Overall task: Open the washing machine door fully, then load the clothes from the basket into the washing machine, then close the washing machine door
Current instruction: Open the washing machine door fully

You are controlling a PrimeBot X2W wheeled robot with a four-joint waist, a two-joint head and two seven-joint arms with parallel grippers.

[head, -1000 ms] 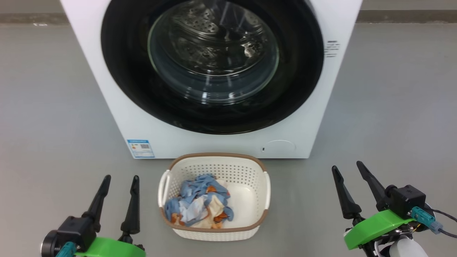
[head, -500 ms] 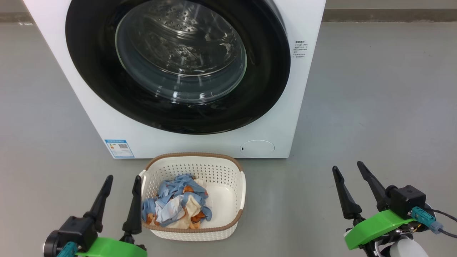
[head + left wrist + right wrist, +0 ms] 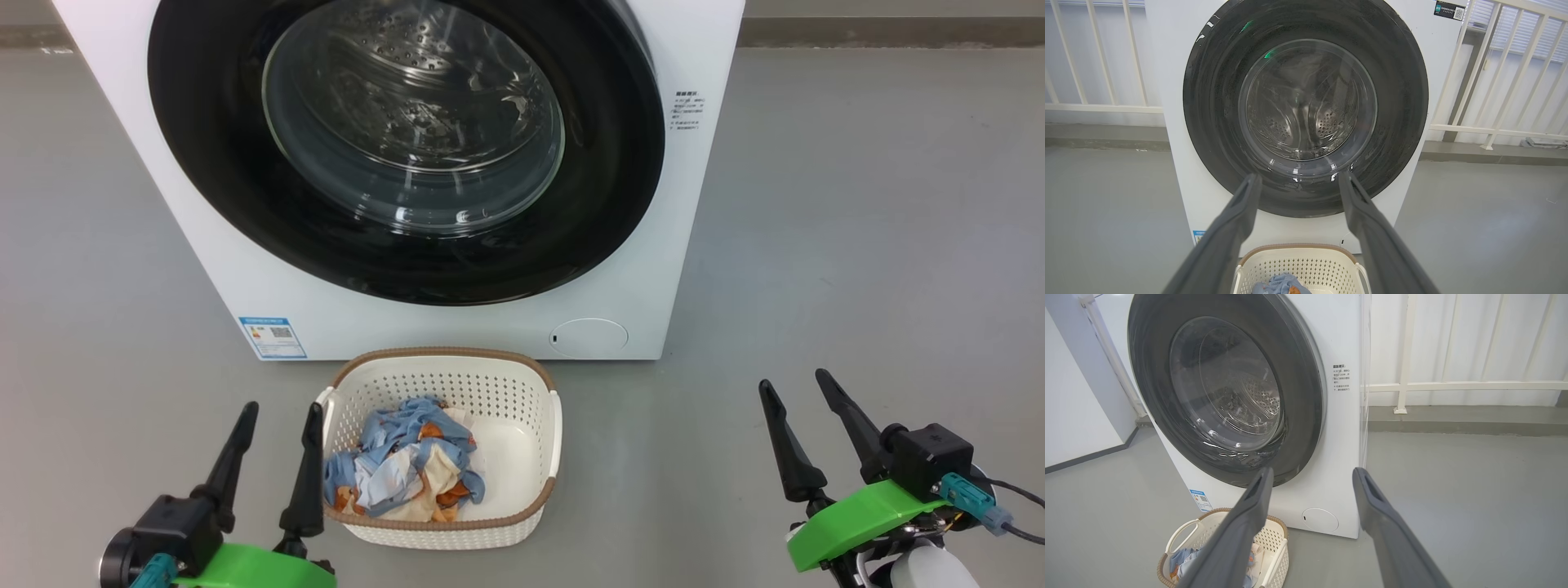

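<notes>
Jaws L+R spread, empty | door [image 3: 204, 163] clsd | clothes [image 3: 404, 469] in basket [image 3: 457, 385], frt of washer [image 3: 424, 331]

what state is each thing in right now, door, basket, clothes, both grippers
washing machine door, shut
round flap, shut
basket, upright in front of the washing machine, partly filled
clothes, crumpled in a heap in the left part of the basket
left gripper, fingers apart, holding nothing
right gripper, fingers apart, holding nothing
</notes>
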